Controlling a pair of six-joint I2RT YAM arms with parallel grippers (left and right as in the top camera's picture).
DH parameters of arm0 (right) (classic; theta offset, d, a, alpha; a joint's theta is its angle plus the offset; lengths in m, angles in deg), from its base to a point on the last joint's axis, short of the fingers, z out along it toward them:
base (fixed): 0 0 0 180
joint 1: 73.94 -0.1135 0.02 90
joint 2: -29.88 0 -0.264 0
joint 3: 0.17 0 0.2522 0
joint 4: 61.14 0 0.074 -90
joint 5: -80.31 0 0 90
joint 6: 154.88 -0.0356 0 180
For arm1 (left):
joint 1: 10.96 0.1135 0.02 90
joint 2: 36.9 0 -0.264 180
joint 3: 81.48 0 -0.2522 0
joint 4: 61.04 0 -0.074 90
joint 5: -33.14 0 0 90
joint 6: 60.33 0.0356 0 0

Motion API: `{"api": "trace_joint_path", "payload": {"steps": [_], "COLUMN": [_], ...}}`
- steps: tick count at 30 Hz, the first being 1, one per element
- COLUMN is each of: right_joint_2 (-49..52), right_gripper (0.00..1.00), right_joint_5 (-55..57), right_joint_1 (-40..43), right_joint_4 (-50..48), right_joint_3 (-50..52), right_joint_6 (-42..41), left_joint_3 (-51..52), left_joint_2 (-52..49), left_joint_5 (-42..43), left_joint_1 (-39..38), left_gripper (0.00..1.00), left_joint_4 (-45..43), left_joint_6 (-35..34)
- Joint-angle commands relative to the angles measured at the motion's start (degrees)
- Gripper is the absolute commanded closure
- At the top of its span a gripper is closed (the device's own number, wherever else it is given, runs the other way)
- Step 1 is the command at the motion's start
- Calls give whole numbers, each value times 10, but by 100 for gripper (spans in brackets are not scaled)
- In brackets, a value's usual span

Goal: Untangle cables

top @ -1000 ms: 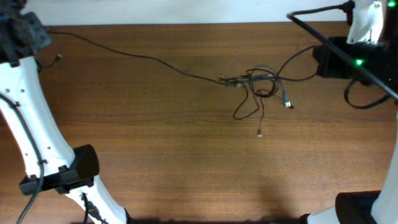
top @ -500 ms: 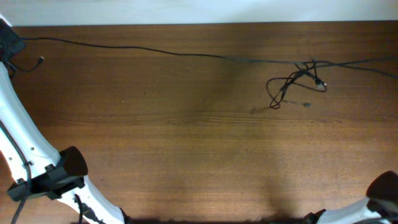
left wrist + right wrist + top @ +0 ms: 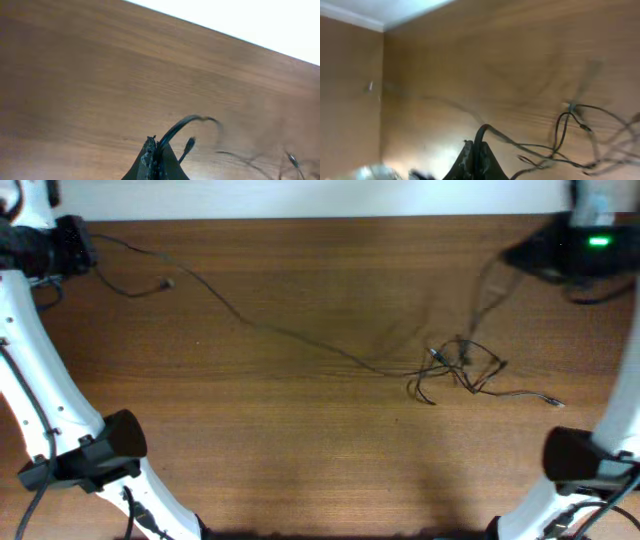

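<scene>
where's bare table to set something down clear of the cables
Free: near strip of table below the long cable and knot; far middle above that cable. Crowded: the knot, its loose ends, the strand up to the right gripper.

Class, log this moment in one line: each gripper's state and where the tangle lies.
left gripper: shut on cables | right gripper: shut on cables | knot: on table, right of centre, not undone

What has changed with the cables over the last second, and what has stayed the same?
The knot of cables slid right, then lower in the overhead view. The long cable, pulled taut half a second ago, now sags diagonally. The knot is still tangled.
</scene>
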Motion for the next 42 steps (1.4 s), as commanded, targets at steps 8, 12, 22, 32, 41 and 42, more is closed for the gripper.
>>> {"api": "trace_joint_path", "payload": {"steps": [8, 12, 22, 32, 41, 42], "right_joint_2": [-12, -12, -12, -12, -12, -13], "right_gripper": [96, 96, 96, 96, 96, 96], "right_joint_5": [45, 48, 34, -52, -234, -268], "right_joint_1": [-151, -151, -160, -157, -25, 4], "right_joint_4": [-71, -69, -79, -131, -178, -179], "right_joint_3": [-5, -5, -5, -6, -7, -7], "right_joint_6": [-63, -63, -63, -63, -80, -80], "left_joint_3": [0, 1, 39, 46, 46, 46], "left_joint_2": [-7, -7, -40, -164, -164, -164], "left_joint_5": [35, 103, 328, 426, 376, 363], "left_joint_1": [-156, -196, -283, -432, -447, -445], "left_gripper": [11, 0, 4, 21, 97, 99], "left_joint_4": [-12, 5, -7, -140, -139, -138], "left_joint_6": [73, 170, 277, 276, 276, 276]}}
